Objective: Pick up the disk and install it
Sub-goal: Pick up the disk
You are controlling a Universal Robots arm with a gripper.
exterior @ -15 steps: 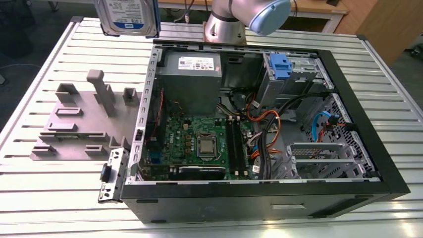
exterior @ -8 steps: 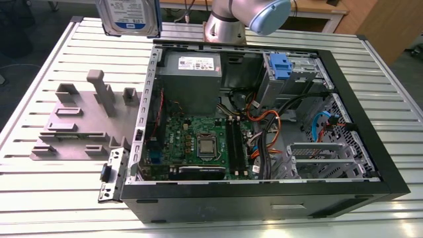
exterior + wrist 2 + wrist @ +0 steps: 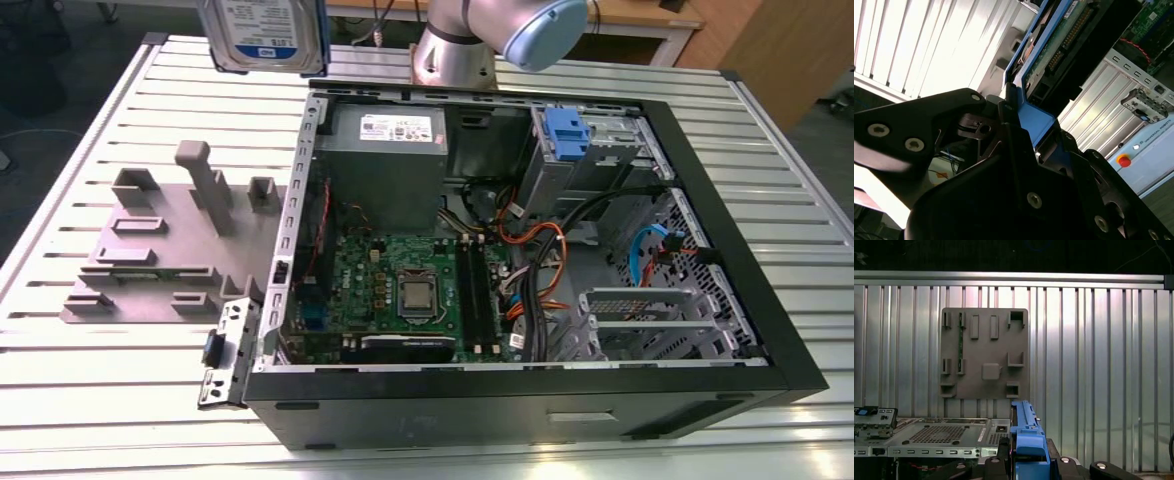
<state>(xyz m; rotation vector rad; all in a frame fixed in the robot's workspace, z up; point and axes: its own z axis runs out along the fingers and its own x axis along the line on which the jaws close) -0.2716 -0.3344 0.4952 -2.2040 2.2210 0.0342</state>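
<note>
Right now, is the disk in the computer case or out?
Out. The tool grips the disk by its blue rail, held up clear of the open case.

Colour and pattern findings:

- The disk [image 3: 263, 35]: white-and-blue label. Its side rail [image 3: 1026, 440] is bright blue.
- Bench [image 3: 107, 420]: silver metal with a regular pattern of parallel ribs.
- Fixture plate [image 3: 160, 250]: uniform matt grey-brown.
- Computer case [image 3: 534, 410]: black outer shell, bare grey metal inside.
- Motherboard [image 3: 400, 280]: green, with black slots.
- Power supply [image 3: 387, 160]: grey, with a white sticker.
- Plastic clip [image 3: 566, 135]: blue.
- Cable bundle [image 3: 541, 240]: orange and black. A separate thin cable [image 3: 647, 245] is light blue.
- Robot arm [image 3: 461, 45]: silver, with a pale blue joint cap [image 3: 541, 30].
- Button [image 3: 1124, 161]: red.
</note>
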